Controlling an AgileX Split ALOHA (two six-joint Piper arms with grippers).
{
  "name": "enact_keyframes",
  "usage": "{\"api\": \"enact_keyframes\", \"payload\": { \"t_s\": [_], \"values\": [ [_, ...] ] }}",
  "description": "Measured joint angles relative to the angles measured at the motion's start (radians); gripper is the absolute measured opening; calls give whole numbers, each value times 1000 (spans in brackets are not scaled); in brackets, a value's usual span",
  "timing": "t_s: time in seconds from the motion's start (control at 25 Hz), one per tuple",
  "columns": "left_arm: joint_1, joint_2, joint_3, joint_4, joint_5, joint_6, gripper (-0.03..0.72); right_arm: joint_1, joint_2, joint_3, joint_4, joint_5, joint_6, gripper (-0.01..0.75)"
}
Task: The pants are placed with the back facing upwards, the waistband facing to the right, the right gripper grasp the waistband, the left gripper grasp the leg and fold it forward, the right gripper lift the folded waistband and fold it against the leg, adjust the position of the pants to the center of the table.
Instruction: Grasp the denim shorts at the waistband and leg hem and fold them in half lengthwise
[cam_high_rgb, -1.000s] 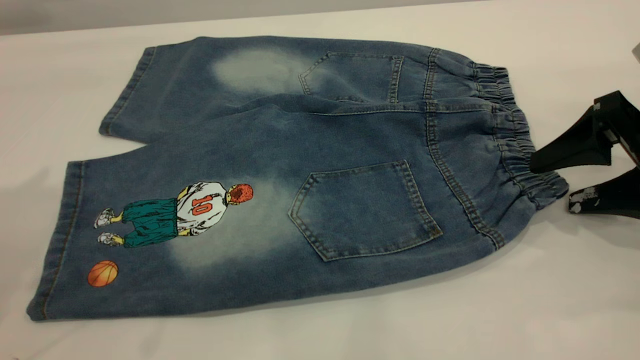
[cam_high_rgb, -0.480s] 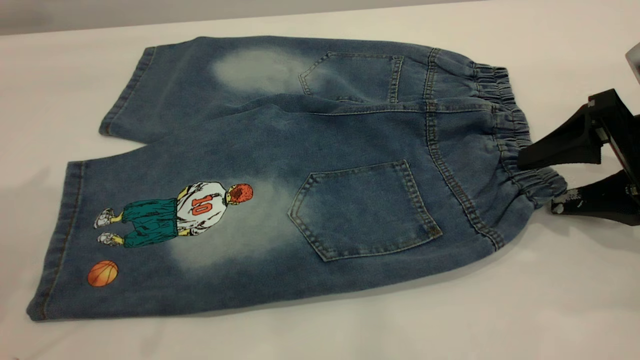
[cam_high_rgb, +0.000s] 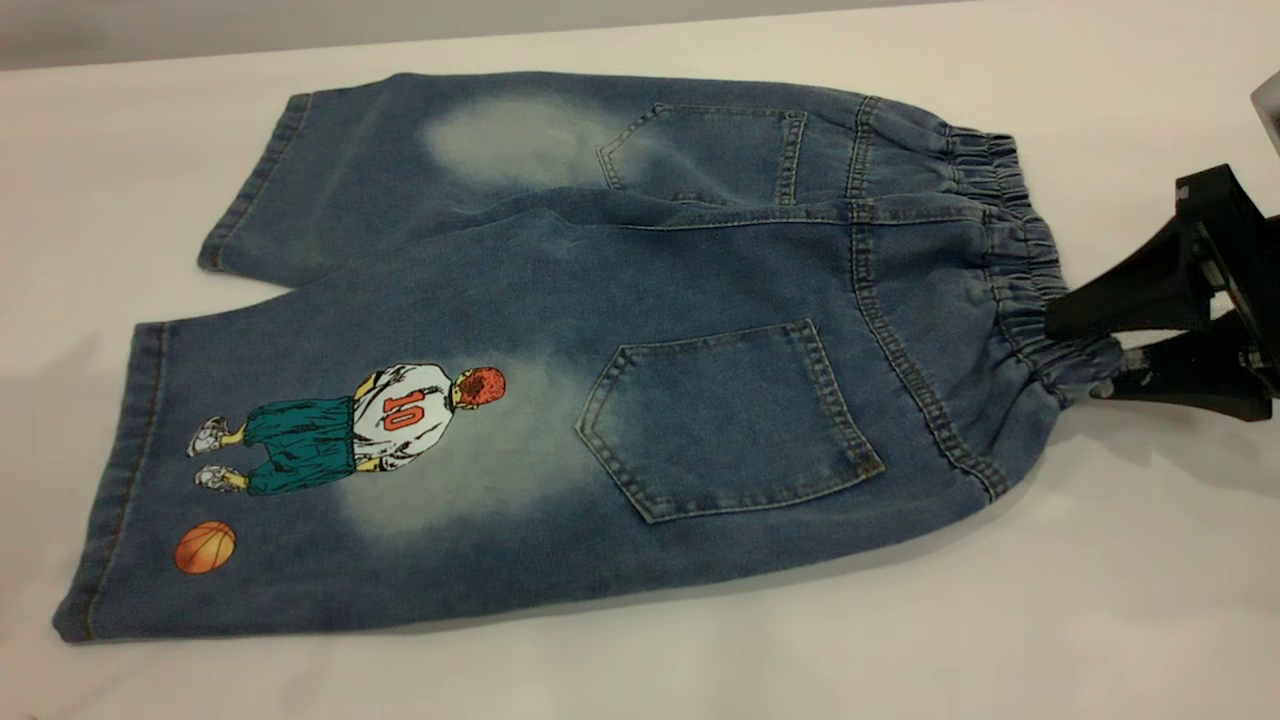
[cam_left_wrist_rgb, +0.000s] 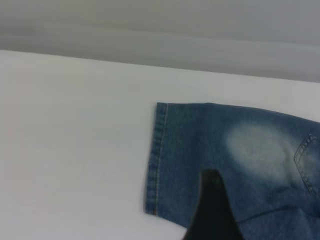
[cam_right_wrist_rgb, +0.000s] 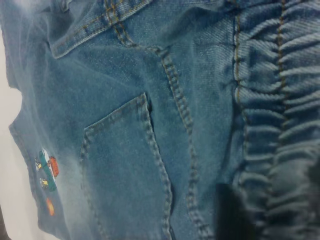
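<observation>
Since a second ago: right gripper (cam_high_rgb: 1085, 360) has been advancing from beside the pants (cam_high_rgb: 560, 350) onto the waistband (cam_high_rgb: 1010, 250), its two black fingers (cam_high_rgb: 1130, 300) narrowing from a wide spread to a pinch. Right gripper, present state: clamping the gathered elastic at the waistband's near end, one finger lying over the ruching, the other under it; fabric there is bunching and lifting slightly toward the jaws. Pants: lying flat on the table (cam_high_rgb: 1100, 600), back pockets upward, stretching away from the right gripper, the leg (cam_high_rgb: 300, 470) with the number 10 player print and orange ball resting at the far end. Left gripper (cam_left_wrist_rgb: 212, 210): hovering over the plain leg's hem; one dark finger showing, opening not discernible.
</observation>
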Motion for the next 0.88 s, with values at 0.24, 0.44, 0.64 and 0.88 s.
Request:
{"api": "enact_keyframes", "payload": {
  "t_s": [0.24, 0.44, 0.64, 0.88],
  "values": [
    [0, 0, 0, 0, 0, 0, 462, 0, -1, 0, 0, 2, 0, 78],
    [0, 0, 0, -6, 16, 0, 462, 0, -2, 0, 0, 2, 0, 30],
    [0, 0, 0, -29, 79, 0, 462, 0, -3, 0, 0, 0, 0, 30],
    [-2, 57, 0, -26, 187, 0, 462, 0, -3, -62, -24, -2, 0, 30]
  ]
}}
